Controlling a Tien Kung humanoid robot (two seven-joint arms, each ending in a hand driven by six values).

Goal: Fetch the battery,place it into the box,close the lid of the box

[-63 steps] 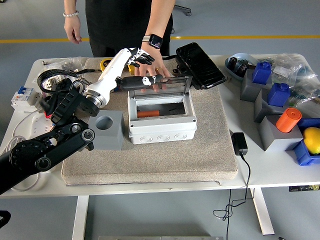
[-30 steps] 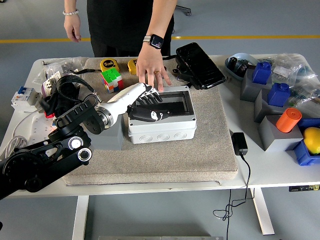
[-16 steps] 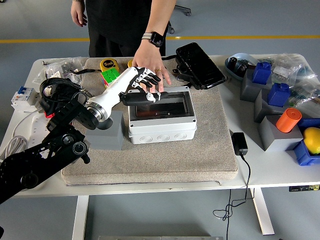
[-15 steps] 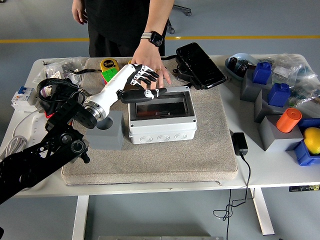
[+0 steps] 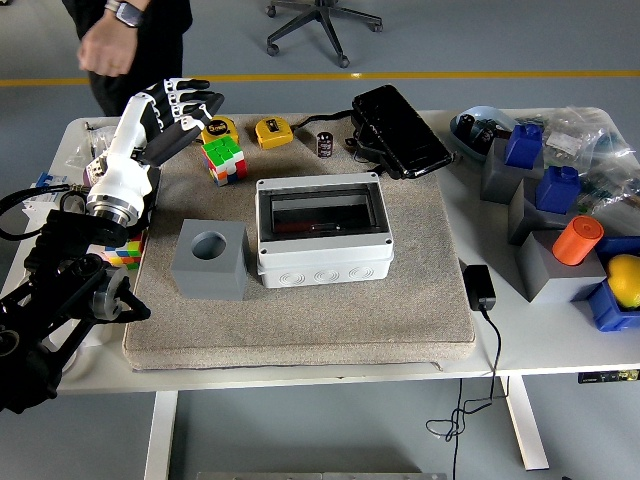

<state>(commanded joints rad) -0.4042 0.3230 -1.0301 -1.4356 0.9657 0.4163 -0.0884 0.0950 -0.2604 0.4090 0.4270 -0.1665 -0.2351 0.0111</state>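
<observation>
Rect. white plastic box, smoked lid

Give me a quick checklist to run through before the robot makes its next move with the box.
1. Lid of the box lies flat on the white body: ok, it looks shut.
2. Battery inside the box: cannot tell, the dark window shows nothing clear.
3. Left hand clear of the box: ok, it is raised over the table's far left, fingers spread, holding nothing.
4. Right hand: cannot tell, it is not in view.
5. Person's hand clear of the work area: ok, it is at the top left, beyond the table's far edge.
6. Grey block apart from the box: ok, a narrow strip of mat shows between them.
</observation>
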